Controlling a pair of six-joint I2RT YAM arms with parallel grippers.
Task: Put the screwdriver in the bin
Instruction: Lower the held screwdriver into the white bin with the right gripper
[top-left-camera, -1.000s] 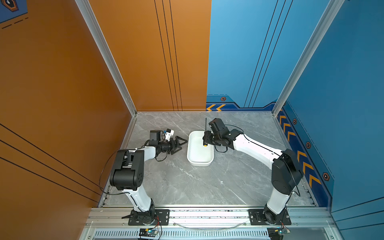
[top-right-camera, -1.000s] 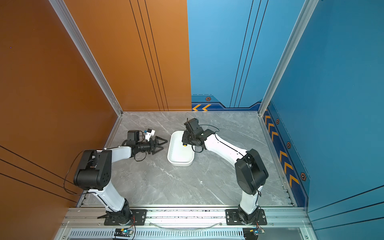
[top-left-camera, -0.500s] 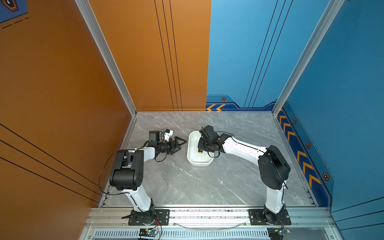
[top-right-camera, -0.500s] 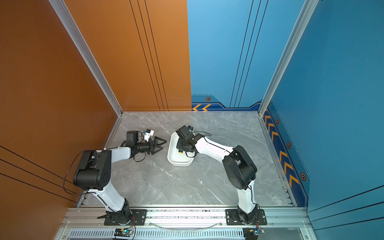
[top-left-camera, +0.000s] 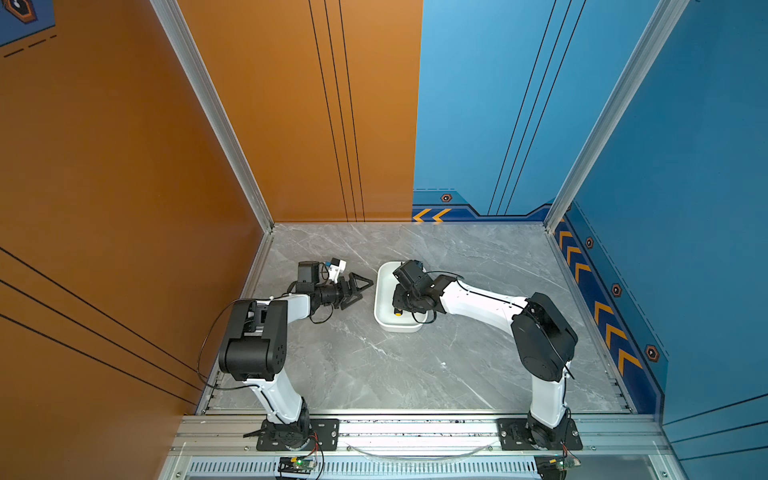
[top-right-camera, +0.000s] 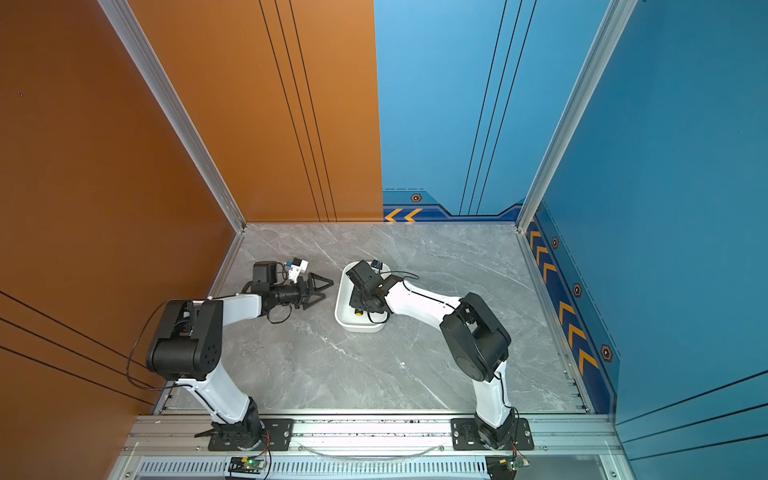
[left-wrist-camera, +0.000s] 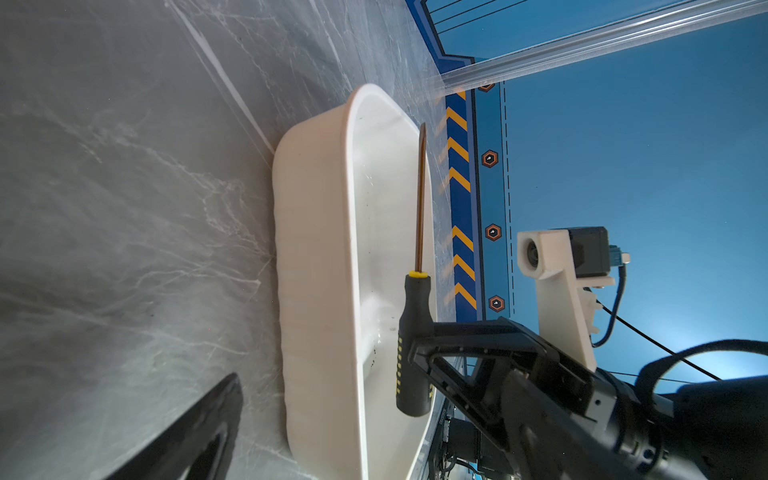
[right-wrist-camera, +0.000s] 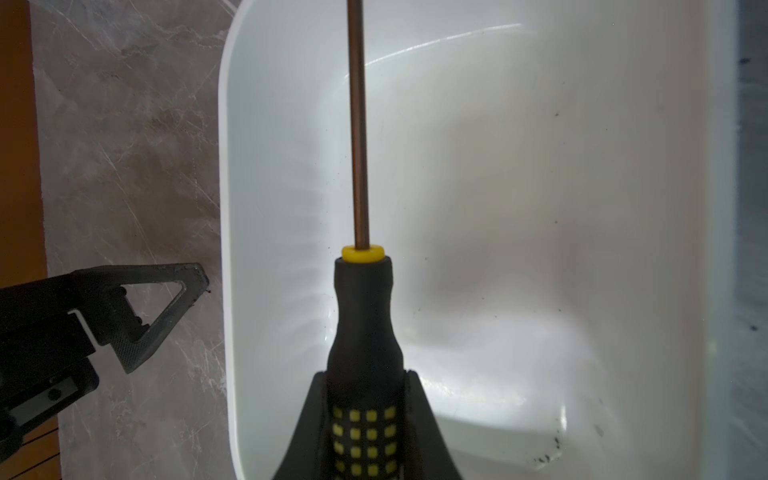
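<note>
While the right gripper (right-wrist-camera: 365, 388) is clamped narrow on the dotted part of the screwdriver's (right-wrist-camera: 360, 307) handle, the tool hangs roughly level over the bin (right-wrist-camera: 226, 199), shaft along its length. It looks light and rigid. The thick, grippy-looking handle seems the sound hold, as the thin shaft would likely slip. The left gripper (top-left-camera: 365, 289) stands open beside the bin, empty.

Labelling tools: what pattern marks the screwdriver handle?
Black screwdriver handle with yellow squares; right wrist view.
</note>
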